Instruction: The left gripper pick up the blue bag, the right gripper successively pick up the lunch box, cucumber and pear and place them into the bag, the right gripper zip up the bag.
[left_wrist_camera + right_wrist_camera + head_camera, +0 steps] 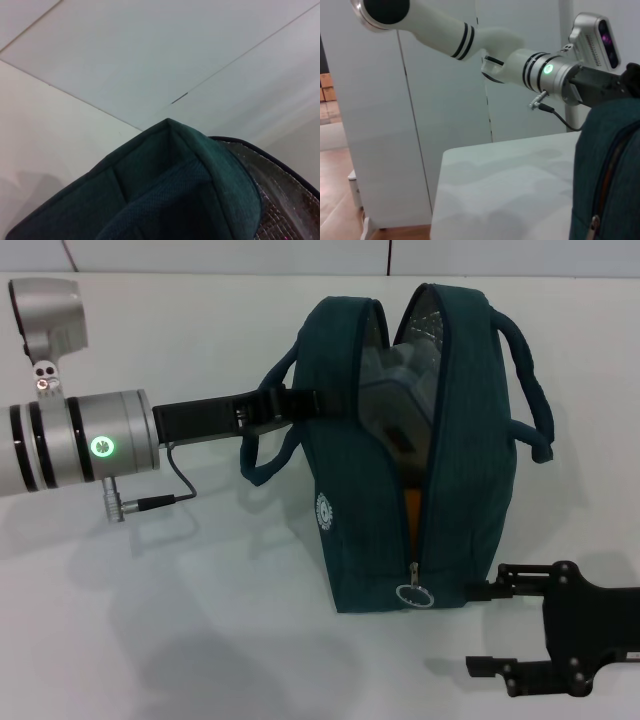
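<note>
The blue bag stands upright in the middle of the table, its top gaping and its zipper open down to the ring pull. My left gripper is shut on the bag's left wall near the top, beside one handle. Inside, the clear lunch box shows against the silver lining. An orange patch, the pear, shows through the zipper gap. The cucumber is hidden. My right gripper is open low at the bag's right front corner, its upper finger close to the bag. The right wrist view shows the bag and zipper pull.
The white table spreads around the bag. The left arm's silver cuff reaches in from the left, with a thin cable hanging under it. The second handle loops out on the bag's right side. White cabinet panels stand beyond the table edge.
</note>
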You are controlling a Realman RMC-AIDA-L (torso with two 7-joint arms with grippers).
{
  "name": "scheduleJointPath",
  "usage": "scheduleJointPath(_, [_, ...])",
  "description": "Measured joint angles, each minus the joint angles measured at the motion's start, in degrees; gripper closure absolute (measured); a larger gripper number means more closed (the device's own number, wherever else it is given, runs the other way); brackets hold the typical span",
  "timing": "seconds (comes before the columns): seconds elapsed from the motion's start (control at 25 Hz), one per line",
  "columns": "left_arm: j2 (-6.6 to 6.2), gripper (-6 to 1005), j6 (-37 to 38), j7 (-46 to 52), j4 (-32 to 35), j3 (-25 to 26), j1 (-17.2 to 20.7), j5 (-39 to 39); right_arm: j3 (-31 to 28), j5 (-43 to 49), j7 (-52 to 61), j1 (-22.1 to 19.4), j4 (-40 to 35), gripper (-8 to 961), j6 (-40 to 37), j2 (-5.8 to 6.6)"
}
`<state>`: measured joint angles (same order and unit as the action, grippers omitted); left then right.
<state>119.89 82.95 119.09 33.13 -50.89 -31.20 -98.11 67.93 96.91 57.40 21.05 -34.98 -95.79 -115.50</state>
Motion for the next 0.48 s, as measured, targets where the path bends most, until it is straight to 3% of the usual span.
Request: scheduleJointPath(0.48, [0.00, 948, 0.02, 0.00, -0.03, 0.00, 0.17, 0.19, 5.67, -3.73, -0.01, 1.35, 0.81, 274, 4.41, -0.21])
